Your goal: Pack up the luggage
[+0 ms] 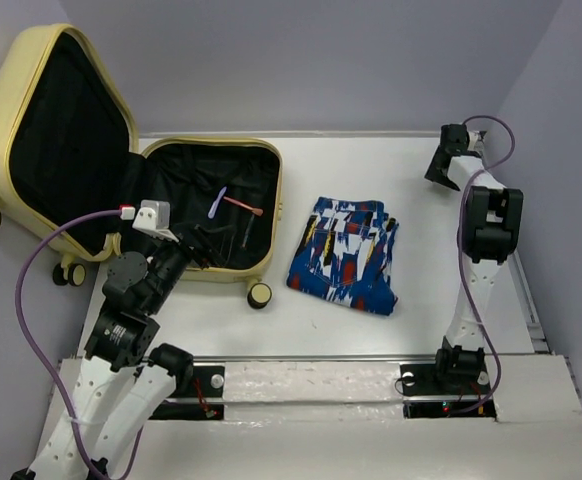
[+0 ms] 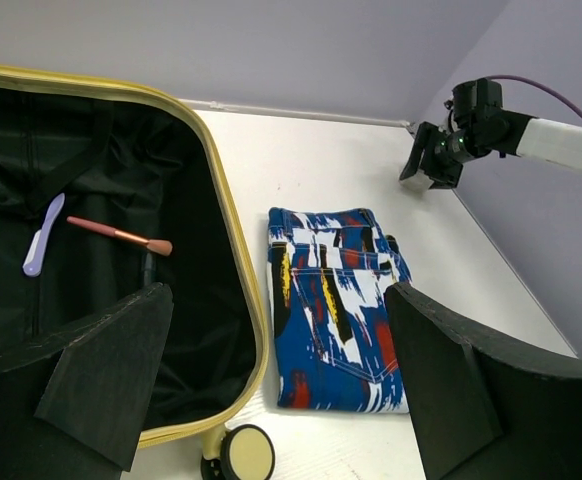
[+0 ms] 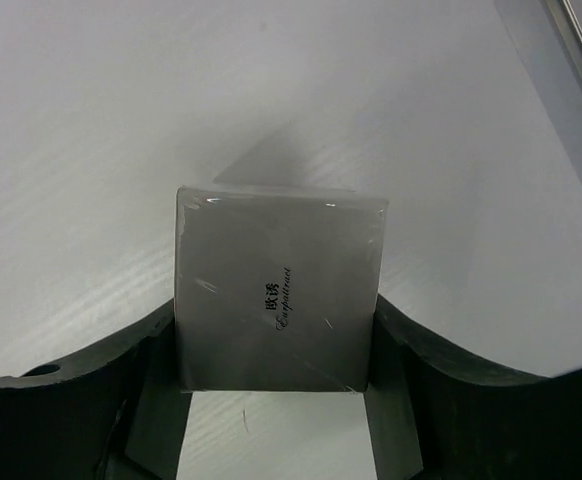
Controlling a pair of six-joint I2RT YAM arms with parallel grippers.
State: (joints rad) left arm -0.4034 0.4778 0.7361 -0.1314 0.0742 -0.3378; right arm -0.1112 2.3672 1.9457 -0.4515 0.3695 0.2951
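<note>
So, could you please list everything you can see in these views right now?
luggage: one, pale yellow with black lining, open, far left of the table.
spatula-like tool: one, lavender, inside the luggage.
makeup brush: one, pinkish handle, inside the luggage beside the tool.
folded garment: one, blue-white-red pattern, on the table right of the luggage.
wrapped packet: one, grey, between the right gripper's fingers.
table: one, white.
left gripper: one, black, open, over the luggage's near edge.
right gripper: one, black, shut on the wrapped packet, far right.

Grey wrapped packet (image 3: 276, 285) between black fingers (image 3: 426, 375) of the right hand (image 3: 276, 335), over white table (image 3: 111, 140).
</note>
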